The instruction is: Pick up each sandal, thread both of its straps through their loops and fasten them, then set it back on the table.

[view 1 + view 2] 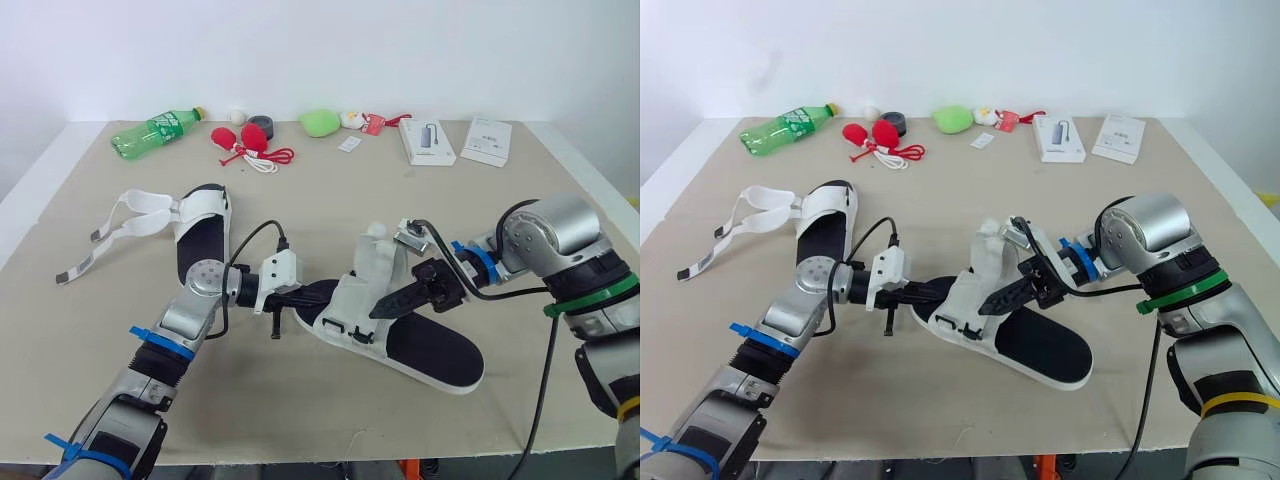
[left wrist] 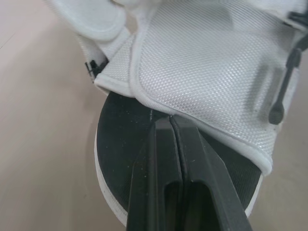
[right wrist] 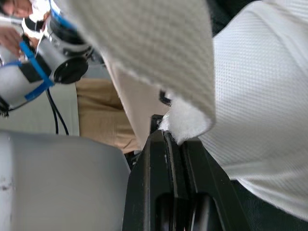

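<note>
Farther back lie bottle, boxes (second sandal nearer).

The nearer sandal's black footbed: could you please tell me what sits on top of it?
A white mesh upper covers its middle, the left hand touching that upper's edge; the footbed beneath the mesh is hidden.

Robot lab/test bench: beige table vs plain white wall; misc props at back, e.g. soda bottle, tape roll, product box.

Beige-topped table, white edge, against plain white wall; even, soft light.
</note>
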You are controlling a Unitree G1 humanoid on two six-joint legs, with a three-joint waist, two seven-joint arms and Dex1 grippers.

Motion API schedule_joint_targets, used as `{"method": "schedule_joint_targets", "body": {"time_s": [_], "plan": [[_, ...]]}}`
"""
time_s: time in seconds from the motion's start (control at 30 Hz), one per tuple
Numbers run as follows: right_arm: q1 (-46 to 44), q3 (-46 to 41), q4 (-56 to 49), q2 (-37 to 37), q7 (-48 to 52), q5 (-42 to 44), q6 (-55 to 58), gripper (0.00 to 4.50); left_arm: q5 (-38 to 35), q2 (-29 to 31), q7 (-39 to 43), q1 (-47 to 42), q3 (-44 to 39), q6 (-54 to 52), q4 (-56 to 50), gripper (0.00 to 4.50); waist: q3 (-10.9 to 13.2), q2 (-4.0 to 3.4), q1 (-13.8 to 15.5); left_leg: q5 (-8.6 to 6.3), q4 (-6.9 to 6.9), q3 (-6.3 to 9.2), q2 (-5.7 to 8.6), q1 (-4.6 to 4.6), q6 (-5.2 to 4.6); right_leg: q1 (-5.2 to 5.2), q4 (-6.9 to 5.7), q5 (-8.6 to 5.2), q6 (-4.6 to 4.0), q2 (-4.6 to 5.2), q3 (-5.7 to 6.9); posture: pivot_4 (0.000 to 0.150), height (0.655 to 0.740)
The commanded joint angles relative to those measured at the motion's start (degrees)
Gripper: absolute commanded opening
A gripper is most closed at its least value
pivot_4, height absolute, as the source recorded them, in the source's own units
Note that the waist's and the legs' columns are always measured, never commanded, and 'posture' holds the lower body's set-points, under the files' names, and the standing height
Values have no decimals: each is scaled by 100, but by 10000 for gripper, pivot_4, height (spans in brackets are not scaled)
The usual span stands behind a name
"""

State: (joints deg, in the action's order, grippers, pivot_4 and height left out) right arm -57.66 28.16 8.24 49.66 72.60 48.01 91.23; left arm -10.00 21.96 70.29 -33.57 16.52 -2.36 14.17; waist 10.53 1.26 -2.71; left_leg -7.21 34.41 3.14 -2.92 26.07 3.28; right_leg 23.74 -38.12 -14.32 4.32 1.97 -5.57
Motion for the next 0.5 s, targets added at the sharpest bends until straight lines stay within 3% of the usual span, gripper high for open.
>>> {"method": "schedule_joint_targets", "body": {"time_s": [0.03,0.5], "plan": [[43,-192,-241,83,34,109,90,295,96,34,-16,-8,44,5,76,0,0,0,0,0,0,0,0,0,0,0,0,0,0,0,0,1500,7400],[106,-477,-594,-5,-281,388,127,295,117,16,-23,-5,62,56,96,0,0,0,0,0,1,0,0,0,0,0,0,2,-1,0,0,1500,7400]]}}
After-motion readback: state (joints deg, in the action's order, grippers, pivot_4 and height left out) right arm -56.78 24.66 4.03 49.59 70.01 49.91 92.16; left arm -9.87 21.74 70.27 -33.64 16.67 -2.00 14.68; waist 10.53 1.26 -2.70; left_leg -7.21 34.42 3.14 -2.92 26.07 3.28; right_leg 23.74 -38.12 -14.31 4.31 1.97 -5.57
